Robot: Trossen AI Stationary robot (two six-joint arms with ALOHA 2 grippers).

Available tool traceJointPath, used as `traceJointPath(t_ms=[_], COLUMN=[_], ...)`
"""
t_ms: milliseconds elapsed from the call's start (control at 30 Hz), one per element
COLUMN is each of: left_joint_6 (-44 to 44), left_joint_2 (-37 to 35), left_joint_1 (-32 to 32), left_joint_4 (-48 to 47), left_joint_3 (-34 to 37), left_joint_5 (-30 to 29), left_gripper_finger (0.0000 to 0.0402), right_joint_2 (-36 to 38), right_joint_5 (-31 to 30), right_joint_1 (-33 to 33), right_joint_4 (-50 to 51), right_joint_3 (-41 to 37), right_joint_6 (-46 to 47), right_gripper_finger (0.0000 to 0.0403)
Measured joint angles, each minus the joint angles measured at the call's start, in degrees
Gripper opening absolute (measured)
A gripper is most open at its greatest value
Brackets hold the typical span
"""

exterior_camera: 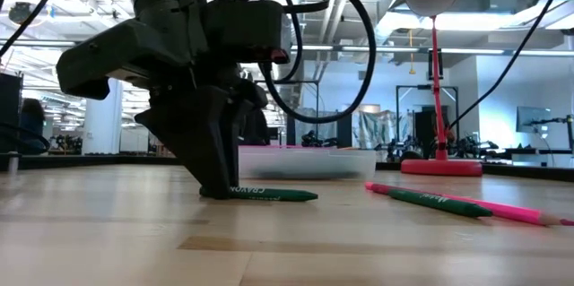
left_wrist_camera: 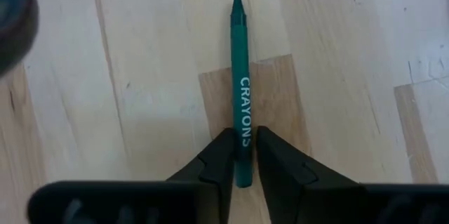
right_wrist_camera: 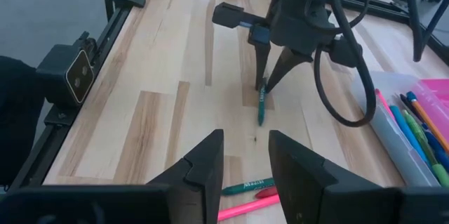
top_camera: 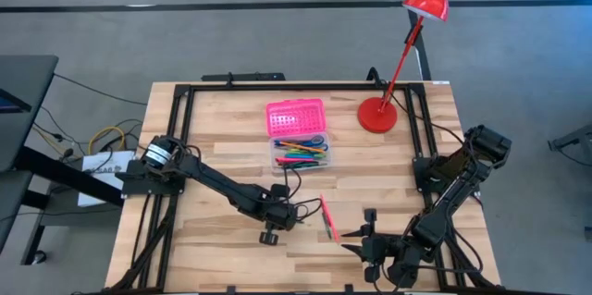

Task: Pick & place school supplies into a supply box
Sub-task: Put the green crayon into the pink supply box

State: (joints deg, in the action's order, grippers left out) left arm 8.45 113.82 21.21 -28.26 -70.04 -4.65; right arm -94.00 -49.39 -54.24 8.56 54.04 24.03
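Observation:
A green crayon marked CRAYONS lies flat on the wooden table. My left gripper stands over it, pointing down, and is shut on it; it also shows in the low view and the high view. The supply box is open at the table's middle, with several pens in its clear base and its pink lid behind. My right gripper is open and empty near the front edge. Just to the left of it lie a second green crayon and a pink pencil. My left gripper pinches the green crayon between its two fingers near its blunt end. The fingers come from above, pointing down, one on each long side. The crayon lies level on the table, its pointed end reaching out beyond the fingers.
A red desk lamp stands with its round base at the far right, its head over the table's far edge. A black frame rail runs round the table. Bare wood lies to the left of the box.

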Motion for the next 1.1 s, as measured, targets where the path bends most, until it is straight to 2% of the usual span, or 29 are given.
traceJointPath(t_ms=[233,467,733,967,1100], left_joint_6=[1.7,3.7,4.9,4.8,4.8], left_joint_2=[0.0,-0.1,-0.2,-0.2,-0.2], left_joint_1=[0.0,-0.1,-0.2,-0.2,-0.2], left_joint_4=[-1.2,-3.6,-5.9,-6.1,-6.1], left_joint_3=[0.0,-0.1,-0.1,-0.1,-0.1], left_joint_5=[-0.2,-0.6,-0.3,0.4,-1.1], left_gripper_finger=[0.001,0.0022,0.0014,0.0047,0.0035], right_joint_2=[0.0,0.0,0.0,0.0,0.0], right_joint_5=[0.0,0.0,0.0,0.0,0.0], right_joint_1=[0.0,0.0,0.0,0.1,0.4], right_joint_4=[0.3,0.3,0.2,0.7,0.9], right_joint_3=[0.0,0.0,0.0,0.0,0.0], right_joint_6=[0.0,0.0,0.2,0.5,0.9], right_gripper_finger=[0.0107,0.0107,0.0107,0.0107,0.0107])
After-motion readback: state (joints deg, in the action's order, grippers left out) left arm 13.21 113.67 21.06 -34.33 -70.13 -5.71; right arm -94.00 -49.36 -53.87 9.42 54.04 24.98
